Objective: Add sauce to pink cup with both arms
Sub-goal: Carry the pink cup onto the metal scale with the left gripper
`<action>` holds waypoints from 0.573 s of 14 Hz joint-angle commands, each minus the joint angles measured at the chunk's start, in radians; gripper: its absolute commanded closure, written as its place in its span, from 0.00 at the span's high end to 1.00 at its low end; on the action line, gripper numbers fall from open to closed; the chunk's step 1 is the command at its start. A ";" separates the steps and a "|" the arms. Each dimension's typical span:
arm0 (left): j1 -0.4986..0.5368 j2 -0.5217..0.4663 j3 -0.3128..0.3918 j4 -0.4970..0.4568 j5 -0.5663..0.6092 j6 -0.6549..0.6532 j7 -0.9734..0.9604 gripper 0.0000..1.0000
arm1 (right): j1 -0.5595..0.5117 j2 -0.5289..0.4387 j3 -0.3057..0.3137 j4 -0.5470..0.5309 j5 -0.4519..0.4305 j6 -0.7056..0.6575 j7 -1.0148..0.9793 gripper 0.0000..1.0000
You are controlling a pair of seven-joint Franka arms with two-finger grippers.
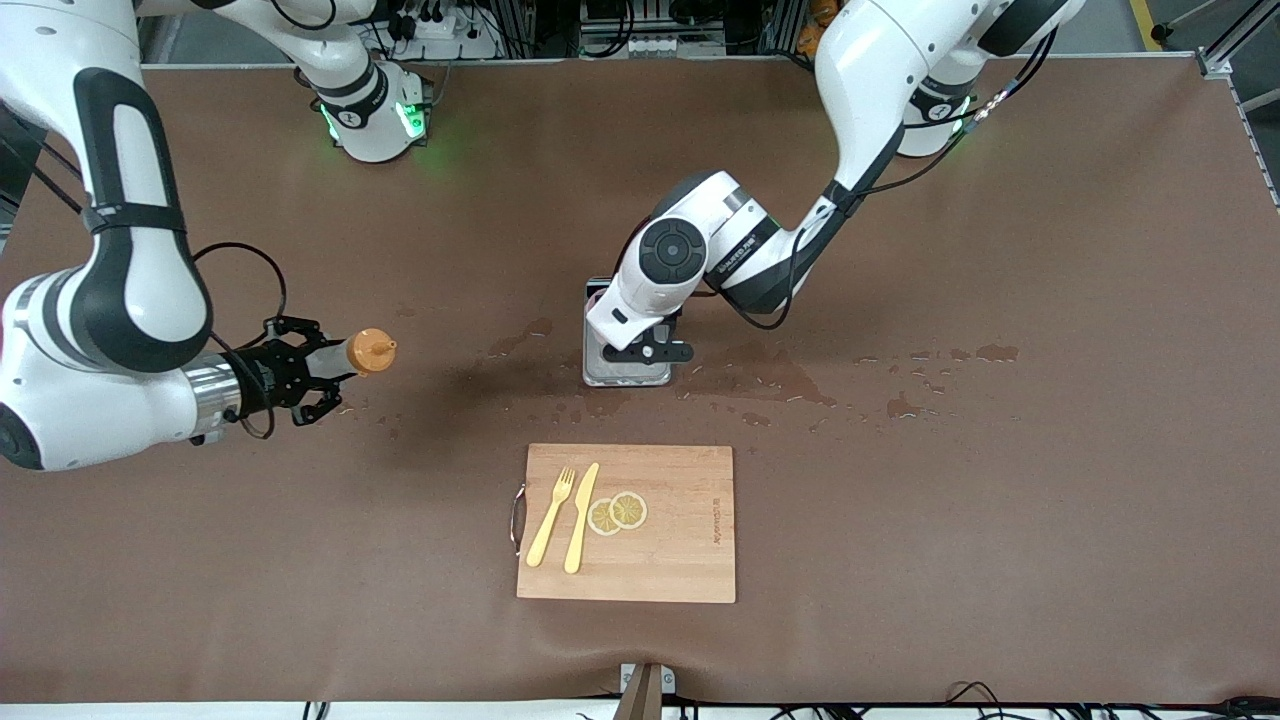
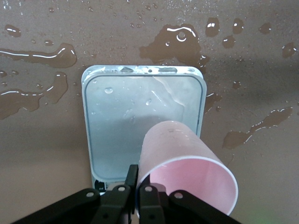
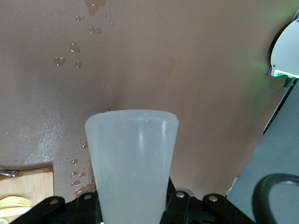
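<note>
Front view: right gripper (image 1: pixel 318 378) grips the sauce (image 1: pixel 366 352) sideways in the air over the table's right-arm end, well apart from the scale (image 1: pixel 598 372).
Left wrist view: left gripper (image 2: pixel 135 186) pinches the pink cup (image 2: pixel 187 170) rim over the scale.
Right wrist view: the sauce sits clamped.
Next, I judge: bring nozzle over cup.

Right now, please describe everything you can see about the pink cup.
The pink cup is a small pale pink tumbler, plastic by its look, with a round rim and no handle. Its inside looks empty. The left gripper is shut on its rim, holding it tilted over the wet grey scale plate; whether its base touches the plate cannot be told. In the front view the left arm hides it.
</note>
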 commanded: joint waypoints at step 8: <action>-0.020 0.029 0.012 0.029 0.038 0.017 -0.011 1.00 | 0.076 -0.024 -0.007 0.005 -0.072 0.001 0.070 0.42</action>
